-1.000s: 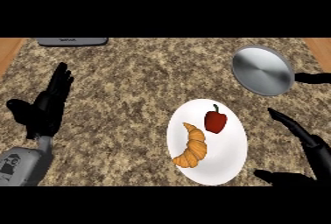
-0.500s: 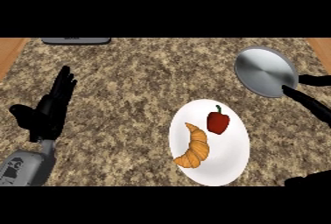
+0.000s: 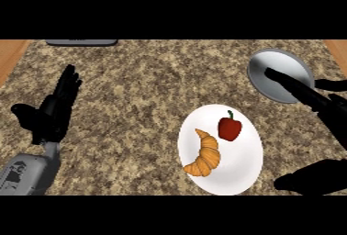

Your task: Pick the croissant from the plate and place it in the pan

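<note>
The croissant [image 3: 204, 155] lies on the left half of a smooth white oval-looking plate [image 3: 240, 170], a golden-brown crescent with ridged segments, its curve bowing toward the plate's middle. Beside it on the same plate, apart from it and further up, sits a glossy red bell pepper [image 3: 230, 128] with a short dark green stem pointing away from the viewer. The plate rests on a speckled brown-and-beige stone worktop [image 3: 142, 96] with a granular, mottled surface; strips of plain wood show at the far left and right corners.

The pan [image 3: 277, 73] is a flat, round, matte grey metal disc at the upper right, well apart from the plate (its dark handle runs off toward the right edge). The right hand [image 3: 303, 93] reaches across the pan's lower part with long black fingers held straight and spread from the thumb, holding nothing; its thumb shows as a dark shape at the lower right.

The left hand [image 3: 53, 114] stands at the left, fingers straight and pointing up, resting above its grey forearm. A grey rectangular object [image 3: 81, 42] lies at the worktop's far edge.
</note>
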### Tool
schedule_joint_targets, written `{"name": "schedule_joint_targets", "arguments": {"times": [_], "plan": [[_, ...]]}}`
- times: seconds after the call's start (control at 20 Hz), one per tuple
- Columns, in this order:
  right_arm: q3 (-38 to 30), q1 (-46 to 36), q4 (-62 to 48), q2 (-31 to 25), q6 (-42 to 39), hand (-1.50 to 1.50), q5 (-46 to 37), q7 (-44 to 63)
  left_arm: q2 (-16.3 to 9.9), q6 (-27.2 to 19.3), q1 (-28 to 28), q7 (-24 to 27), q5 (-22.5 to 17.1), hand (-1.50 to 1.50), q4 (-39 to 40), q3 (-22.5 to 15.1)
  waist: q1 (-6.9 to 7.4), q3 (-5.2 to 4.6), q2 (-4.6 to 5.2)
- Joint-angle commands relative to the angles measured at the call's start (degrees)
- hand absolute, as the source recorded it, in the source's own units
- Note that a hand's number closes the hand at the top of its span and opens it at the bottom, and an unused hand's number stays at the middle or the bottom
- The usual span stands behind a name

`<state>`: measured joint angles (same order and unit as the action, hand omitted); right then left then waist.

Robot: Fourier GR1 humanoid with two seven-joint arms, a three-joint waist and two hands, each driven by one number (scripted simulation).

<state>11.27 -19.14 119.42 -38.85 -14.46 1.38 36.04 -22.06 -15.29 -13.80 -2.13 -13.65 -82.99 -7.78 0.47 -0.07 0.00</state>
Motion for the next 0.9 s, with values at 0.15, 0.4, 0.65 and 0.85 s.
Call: {"name": "schedule_joint_targets", "arguments": {"times": [0.15,0.4,0.65,0.85], "plan": [[6.17,-2.25,0.79,9.38,-2.2,-1.5,-1.94,4.41,1.95,1.77,0.47,-0.48,1.75,0.0,-0.57,0.97,-0.32,0.05,-0.03],[6.29,-3.44,-3.04,10.68,-5.82,-1.5,-4.76,8.41,0.61,4.36,1.83,1.26,1.66,0.0,-0.02,4.27,-0.35,0.05,-0.04],[11.35,-0.37,-0.04,16.73,-3.78,-1.5,-12.7,13.29,5.91,1.02,2.49,2.68,6.41,0.0,1.53,1.99,-0.58,0.05,-0.05],[7.24,-1.63,-5.82,17.06,-5.94,-1.5,-14.48,11.43,4.35,2.36,2.4,-4.6,5.21,0.0,-4.93,3.54,-0.31,0.07,-0.07]]}}
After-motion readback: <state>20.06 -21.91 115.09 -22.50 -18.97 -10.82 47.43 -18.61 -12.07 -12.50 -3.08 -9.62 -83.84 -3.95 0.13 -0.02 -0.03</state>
